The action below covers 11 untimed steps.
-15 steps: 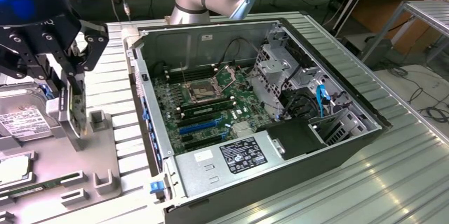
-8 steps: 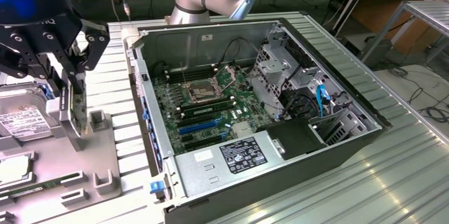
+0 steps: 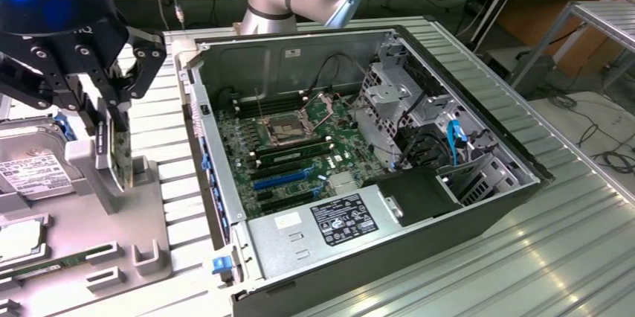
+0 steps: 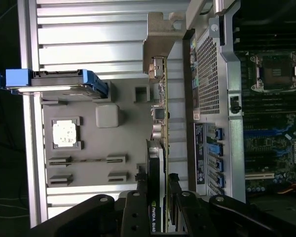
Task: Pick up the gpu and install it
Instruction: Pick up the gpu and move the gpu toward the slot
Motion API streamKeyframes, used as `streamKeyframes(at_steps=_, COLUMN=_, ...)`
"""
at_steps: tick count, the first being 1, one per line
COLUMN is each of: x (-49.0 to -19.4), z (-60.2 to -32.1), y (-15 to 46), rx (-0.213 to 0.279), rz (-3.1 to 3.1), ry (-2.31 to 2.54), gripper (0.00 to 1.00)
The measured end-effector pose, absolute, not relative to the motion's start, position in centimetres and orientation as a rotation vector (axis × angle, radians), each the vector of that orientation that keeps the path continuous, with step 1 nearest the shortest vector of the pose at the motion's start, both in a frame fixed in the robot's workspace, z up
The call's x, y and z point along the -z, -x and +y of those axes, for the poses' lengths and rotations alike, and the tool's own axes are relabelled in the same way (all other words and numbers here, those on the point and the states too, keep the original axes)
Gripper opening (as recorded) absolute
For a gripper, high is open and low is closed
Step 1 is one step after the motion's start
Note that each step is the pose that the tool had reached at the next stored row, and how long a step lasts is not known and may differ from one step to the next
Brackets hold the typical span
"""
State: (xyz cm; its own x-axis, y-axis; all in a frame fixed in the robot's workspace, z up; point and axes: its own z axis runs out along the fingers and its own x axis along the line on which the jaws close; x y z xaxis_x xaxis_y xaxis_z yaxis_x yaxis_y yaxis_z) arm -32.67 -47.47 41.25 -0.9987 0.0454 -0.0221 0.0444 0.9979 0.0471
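Hand [image 4: 158,177] pinches the gpu [image 4: 159,116] on edge at its tray [image 3: 163,209] (long axis parallel to the adjacent computer case [image 3: 417,246]).

Ribbed silver metal tabletop [image 3: 555,257]: glossy. Grey plastic parts tray [image 3: 169,205]: matt, smooth. Black tower computer case [image 3: 248,64]: dull sheet metal inside. Dark flat gpu card [image 4: 156,163]: metal bracket.

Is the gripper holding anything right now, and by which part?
The gripper looks clamped on the gpu, pinching its upper edge at the end away from the silver bracket.
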Motion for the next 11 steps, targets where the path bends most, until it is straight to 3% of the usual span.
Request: streamKeyframes(at_steps=11, x=-41.25, z=-47.47, y=31.83, rx=-0.072, rz=3.117, ry=-0.070, gripper=0.27)
